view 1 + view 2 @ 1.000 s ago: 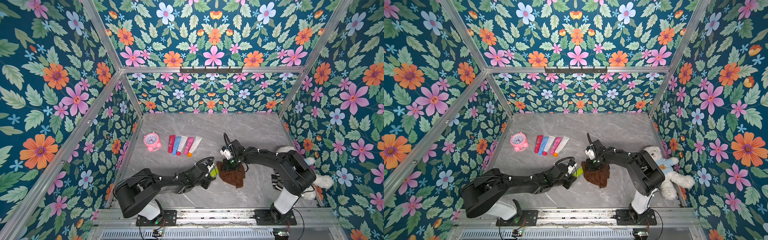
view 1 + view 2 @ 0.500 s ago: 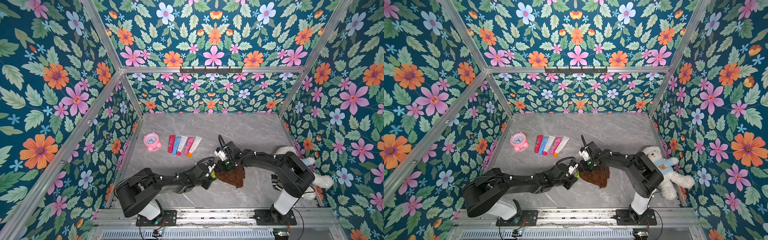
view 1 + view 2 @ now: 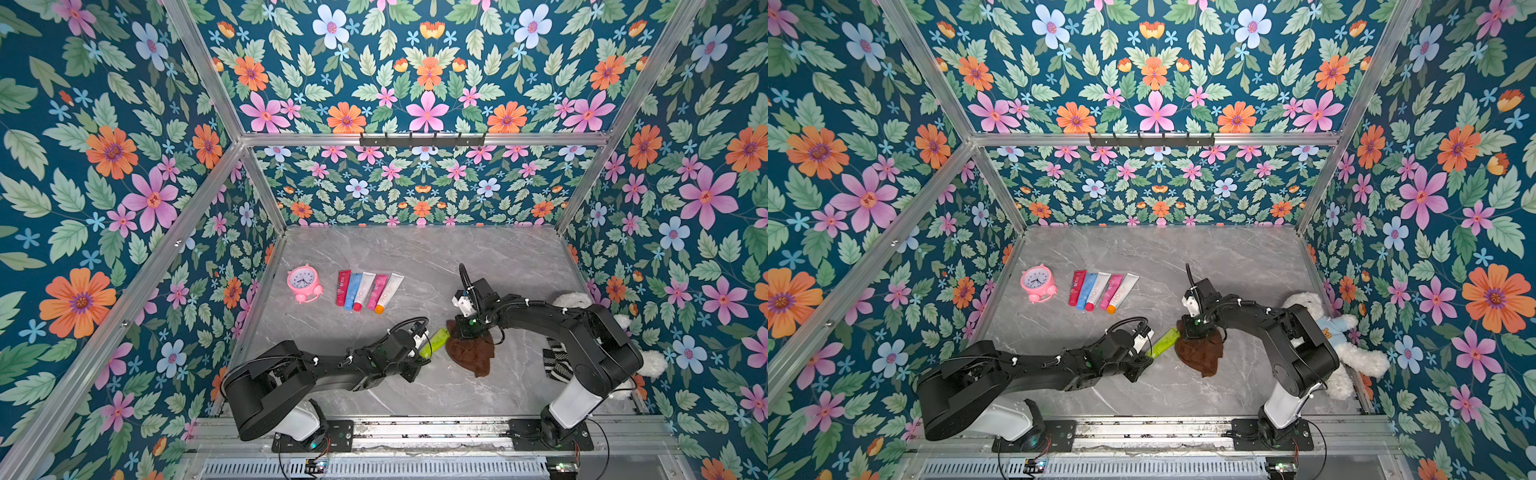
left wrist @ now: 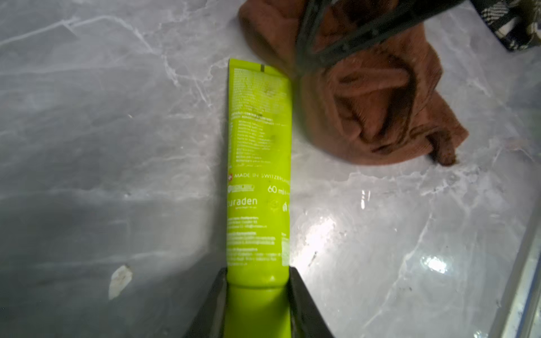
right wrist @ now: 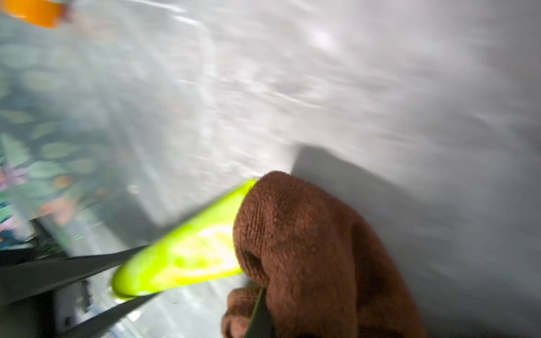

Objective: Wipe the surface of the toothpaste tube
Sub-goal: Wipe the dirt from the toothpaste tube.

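Observation:
A lime-green toothpaste tube [image 3: 434,343] [image 3: 1165,343] lies low over the marble table near the front centre. My left gripper [image 3: 420,352] [image 4: 257,281] is shut on its cap end, and the printed body [image 4: 259,164] points away from the jaws. My right gripper [image 3: 464,332] [image 5: 260,316] is shut on a brown cloth [image 3: 471,353] [image 4: 374,111]. A bulge of that cloth [image 5: 307,248] presses against the tube's flat crimped end [image 5: 181,254]. The rest of the cloth trails on the table to the right of the tube.
A pink alarm clock [image 3: 303,284] and a row of several coloured tubes [image 3: 368,291] lie at the left middle of the table [image 3: 415,257]. A white teddy bear [image 3: 1337,336] and a striped cloth [image 3: 557,361] sit by the right wall, behind my right arm.
My right gripper dragged the cloth left along the tube towards my left gripper, then back right to the tube's far end. The left arm and the tube have barely moved.

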### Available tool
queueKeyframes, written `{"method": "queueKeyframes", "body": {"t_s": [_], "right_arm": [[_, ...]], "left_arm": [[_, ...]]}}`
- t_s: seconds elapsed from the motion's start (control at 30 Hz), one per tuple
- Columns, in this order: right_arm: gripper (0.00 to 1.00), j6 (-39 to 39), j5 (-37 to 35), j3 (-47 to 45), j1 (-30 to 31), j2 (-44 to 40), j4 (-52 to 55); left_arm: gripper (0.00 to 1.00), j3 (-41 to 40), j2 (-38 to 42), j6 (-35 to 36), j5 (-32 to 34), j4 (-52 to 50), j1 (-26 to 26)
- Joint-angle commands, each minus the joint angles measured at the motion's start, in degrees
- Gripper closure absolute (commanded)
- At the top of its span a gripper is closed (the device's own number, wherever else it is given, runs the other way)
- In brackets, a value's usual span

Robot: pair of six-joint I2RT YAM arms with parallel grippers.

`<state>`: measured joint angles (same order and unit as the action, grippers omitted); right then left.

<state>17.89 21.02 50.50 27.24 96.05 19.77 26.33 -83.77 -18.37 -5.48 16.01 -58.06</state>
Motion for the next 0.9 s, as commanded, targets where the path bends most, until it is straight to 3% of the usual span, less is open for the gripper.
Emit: {"method": "queueKeyframes", "body": {"t_s": [0.0,0.2,0.33,0.7,0.87], "right_arm": [[1.00,-1.52,-1.69,0.38,0.61,-1.48,3.13],[1.00,2.06,8.04,1.97,6.13,-6.51,-1.10],[1.00,4.25,11.65,2.06,8.31,-4.88,-4.47],[1.00,2.43,7.92,0.44,9.50,3.33,-2.76],[1.00,1.43,4.66,-0.11,5.97,5.54,-1.05]], "left_arm": [[1.00,-0.05,-0.23,-0.59,-0.77,-3.33,-0.18],[1.00,0.30,-0.79,-0.44,-0.78,-3.35,-0.33],[1.00,0.74,-1.32,-0.28,-0.84,-3.55,-0.55],[1.00,0.94,-1.40,-0.44,-0.33,-3.80,-0.72],[1.00,0.80,-1.20,-0.44,-0.18,-3.93,-0.71]]}}
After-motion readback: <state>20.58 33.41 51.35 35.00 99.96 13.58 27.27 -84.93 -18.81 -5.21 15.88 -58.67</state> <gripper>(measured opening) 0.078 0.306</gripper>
